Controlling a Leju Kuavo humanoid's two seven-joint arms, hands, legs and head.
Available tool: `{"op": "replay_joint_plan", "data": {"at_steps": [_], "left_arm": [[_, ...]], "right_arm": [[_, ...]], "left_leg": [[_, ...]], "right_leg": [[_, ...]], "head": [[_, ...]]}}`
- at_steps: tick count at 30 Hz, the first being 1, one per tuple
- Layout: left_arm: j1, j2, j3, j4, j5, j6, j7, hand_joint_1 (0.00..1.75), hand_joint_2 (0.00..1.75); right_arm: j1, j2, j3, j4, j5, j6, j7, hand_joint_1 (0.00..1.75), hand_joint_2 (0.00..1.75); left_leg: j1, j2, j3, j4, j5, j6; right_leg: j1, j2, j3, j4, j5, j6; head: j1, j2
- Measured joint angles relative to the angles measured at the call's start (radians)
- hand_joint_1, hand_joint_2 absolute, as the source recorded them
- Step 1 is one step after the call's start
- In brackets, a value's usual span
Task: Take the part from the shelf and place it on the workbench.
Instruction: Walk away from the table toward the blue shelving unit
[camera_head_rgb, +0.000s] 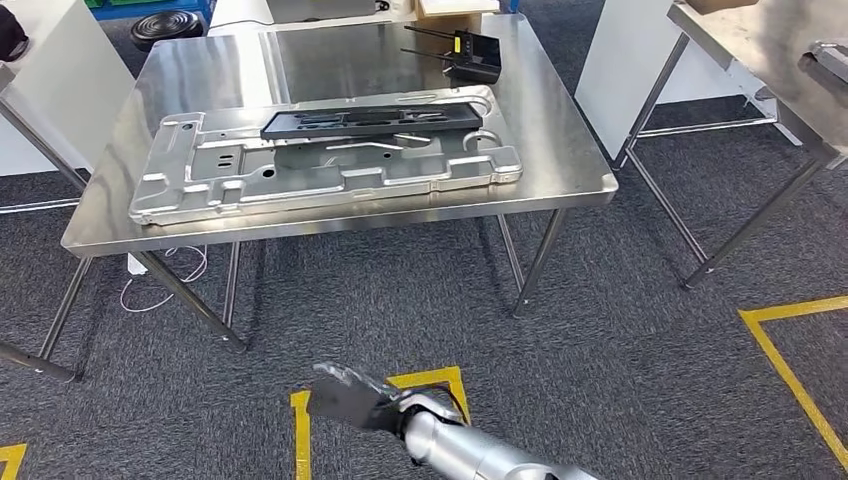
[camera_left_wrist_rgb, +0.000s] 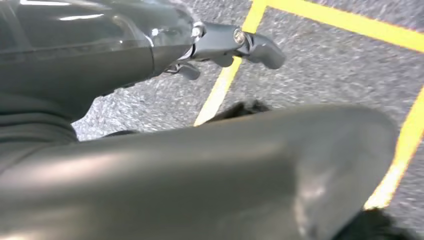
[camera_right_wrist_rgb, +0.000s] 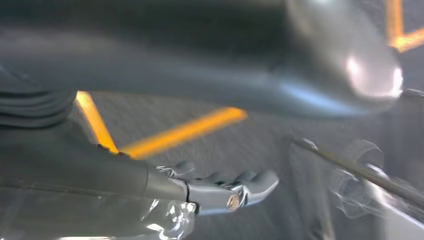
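A steel tabletop (camera_head_rgb: 560, 150) carries a large pressed metal panel (camera_head_rgb: 330, 165) lying flat, with a long dark part (camera_head_rgb: 370, 120) resting on top of it. Behind them, near the far edge, sits a small black device (camera_head_rgb: 470, 57) with thin antennas. Below the table, over grey carpet marked with yellow tape (camera_head_rgb: 300, 430), the right hand (camera_head_rgb: 350, 395) reaches in on a silver arm, its fingers (camera_head_rgb: 335, 374) extended and holding nothing. A second table (camera_head_rgb: 760, 50) stands at the right.

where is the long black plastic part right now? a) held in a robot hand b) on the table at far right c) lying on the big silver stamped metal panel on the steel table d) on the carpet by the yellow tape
c: the long black plastic part lies flat on the big silver stamped metal panel, which rests on the stainless steel table.
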Motion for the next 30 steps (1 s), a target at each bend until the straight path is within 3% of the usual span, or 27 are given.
{"op": "replay_joint_plan", "data": {"at_steps": [1, 2, 3, 5, 7, 10, 12, 14, 15, 16, 17, 18, 19, 21, 22, 24, 26, 28, 30], "left_arm": [[-0.007, -0.005, 0.006, 0.0, 0.007, 0.007, 0.001, 0.0, 0.0], [-0.01, -0.009, 0.013, 0.0, 0.016, 0.015, -0.001, 0.0, 0.0], [-0.011, -0.01, 0.021, 0.0, 0.025, 0.025, -0.004, 0.0, 0.0], [-0.012, -0.01, 0.038, -0.001, 0.044, 0.044, -0.009, 0.0, 0.0], [-0.012, -0.01, 0.055, -0.001, 0.059, 0.063, -0.011, 0.0, 0.0], [-0.005, -0.01, 0.078, -0.001, 0.074, 0.083, -0.001, 0.0, 0.0], [-0.003, -0.009, 0.094, 0.0, 0.088, 0.079, 0.016, 0.0, 0.0], [0.005, -0.007, 0.111, 0.0, 0.101, 0.059, 0.019, 0.0, 0.0], [0.013, -0.003, 0.117, 0.0, 0.104, 0.045, 0.004, 0.0, 0.0], [0.025, 0.007, 0.122, 0.0, 0.104, 0.028, -0.023, 0.0, 0.0], [0.039, 0.02, 0.126, 0.0, 0.103, 0.011, -0.059, 0.0, 0.0], [0.054, 0.036, 0.128, 0.0, 0.101, -0.005, -0.093, 0.0, 0.0], [0.067, 0.052, 0.13, 0.0, 0.099, -0.015, -0.118, 0.0, 0.0], [0.081, 0.077, 0.135, 0.001, 0.096, -0.023, -0.133, 0.0, 0.0], [0.082, 0.084, 0.137, 0.001, 0.095, -0.024, -0.131, 0.0, 0.0], [0.082, 0.091, 0.14, 0.001, 0.09, -0.027, -0.126, 0.0, 0.0], [0.081, 0.095, 0.141, 0.001, 0.087, -0.03, -0.125, 0.0, 0.0], [0.08, 0.098, 0.14, 0.001, 0.072, -0.017, -0.119, 0.0, 0.0], [0.078, 0.098, 0.134, 0.0, 0.037, 0.03, -0.108, 0.0, 0.0]], "right_arm": [[0.022, -0.007, -0.004, 0.02, -0.008, -0.009, 0.01, 0.0, 0.0], [0.044, -0.019, -0.012, 0.04, -0.018, -0.021, 0.023, 0.0, 0.0], [0.065, -0.033, -0.021, 0.056, -0.032, -0.034, 0.039, 0.0, 0.0], [0.105, -0.068, -0.045, 0.083, -0.064, -0.059, 0.073, 0.0, 0.0], [0.145, -0.108, -0.079, 0.107, -0.111, -0.089, 0.116, 0.0, 0.0], [0.205, -0.172, -0.152, 0.138, -0.192, -0.173, 0.19, 0.0, 0.0], [0.242, -0.219, -0.199, 0.159, -0.21, -0.262, 0.25, 0.0, 0.0], [0.274, -0.263, -0.222, 0.175, -0.195, -0.34, 0.308, 0.0, 0.0], [0.291, -0.284, -0.227, 0.181, -0.185, -0.366, 0.331, 0.0, 0.0], [0.308, -0.303, -0.229, 0.187, -0.178, -0.382, 0.346, 0.0, 0.0], [0.327, -0.322, -0.23, 0.193, -0.174, -0.39, 0.351, 0.0, 0.0], [0.346, -0.338, -0.231, 0.197, -0.174, -0.392, 0.347, 0.0, 0.0], [0.362, -0.352, -0.234, 0.2, -0.18, -0.393, 0.336, 0.0, 0.0], [0.383, -0.368, -0.245, 0.203, -0.199, -0.395, 0.305, 0.0, 0.0], [0.387, -0.371, -0.253, 0.204, -0.208, -0.397, 0.29, 0.0, 0.0], [0.392, -0.373, -0.264, 0.205, -0.221, -0.401, 0.269, 0.0, 0.0], [0.392, -0.369, -0.275, 0.205, -0.232, -0.402, 0.249, 0.0, 0.0], [0.387, -0.362, -0.287, 0.205, -0.242, -0.404, 0.225, 0.0, 0.0], [0.382, -0.353, -0.3, 0.205, -0.251, -0.408, 0.203, 0.0, 0.0]], "left_leg": [[0.001, 0.0, 0.009, 0.023, 0.0, -0.001], [0.002, 0.0, 0.034, 0.009, 0.018, -0.002], [0.004, 0.0, 0.076, -0.042, 0.043, -0.002], [0.005, -0.001, 0.168, -0.18, 0.063, -0.003], [0.001, -0.005, 0.207, -0.251, 0.051, 0.002], [-0.004, -0.006, 0.195, -0.255, 0.062, 0.029], [-0.002, -0.004, 0.176, -0.257, 0.08, 0.049], [-0.004, -0.003, 0.151, -0.257, 0.098, 0.057], [-0.004, -0.002, 0.139, -0.256, 0.106, 0.058], [-0.005, -0.001, 0.128, -0.256, 0.114, 0.058], [-0.005, 0.001, 0.118, -0.255, 0.121, 0.056], [-0.005, 0.002, 0.11, -0.255, 0.127, 0.054], [-0.005, 0.002, 0.104, -0.255, 0.133, 0.051], [-0.008, 0.003, 0.094, -0.254, 0.146, 0.041], [-0.009, 0.003, 0.09, -0.253, 0.154, 0.035], [-0.01, 0.004, 0.084, -0.256, 0.17, 0.022], [-0.007, 0.004, 0.075, -0.241, 0.149, 0.012], [-0.005, 0.004, 0.051, -0.158, 0.061, 0.006], [-0.006, 0.004, 0.027, -0.026, -0.024, 0.004]], "right_leg": [[0.0, 0.0, -0.01, 0.001, 0.008, 0.001], [-0.001, 0.0, -0.02, 0.004, 0.014, 0.003], [-0.002, 0.001, -0.03, 0.007, 0.02, 0.006], [-0.002, 0.001, -0.047, 0.019, 0.028, 0.015], [-0.001, 0.001, -0.057, 0.028, 0.036, 0.028], [-0.006, 0.001, -0.064, 0.033, 0.038, 0.047], [-0.01, 0.002, -0.087, 0.089, -0.024, 0.055], [-0.011, 0.003, -0.123, 0.21, -0.117, 0.058], [-0.011, 0.003, -0.135, 0.267, -0.145, 0.059], [-0.011, 0.003, -0.133, 0.299, -0.15, 0.059], [-0.011, 0.003, -0.112, 0.298, -0.136, 0.059], [-0.011, 0.003, -0.074, 0.261, -0.109, 0.059], [-0.011, 0.003, -0.022, 0.194, -0.085, 0.058], [-0.009, 0.004, 0.074, 0.051, -0.072, 0.054], [-0.007, 0.005, 0.098, 0.008, -0.078, 0.051], [-0.003, 0.006, 0.101, -0.013, -0.081, 0.041], [-0.005, 0.005, 0.085, -0.013, -0.065, 0.025], [-0.006, 0.004, 0.064, -0.013, -0.046, 0.012], [-0.003, 0.003, 0.039, -0.012, -0.026, 0.005]], "head": [[-0.003, 0.0], [-0.007, 0.0], [-0.01, 0.0], [-0.017, 0.0], [-0.018, 0.0], [-0.013, 0.0], [-0.005, 0.0], [0.012, 0.0], [0.02, 0.0], [0.027, 0.0], [0.033, 0.0], [0.038, 0.0], [0.043, 0.0], [0.049, 0.0], [0.049, 0.0], [0.044, 0.0], [0.038, 0.0], [0.025, 0.0], [0.009, 0.0]]}}
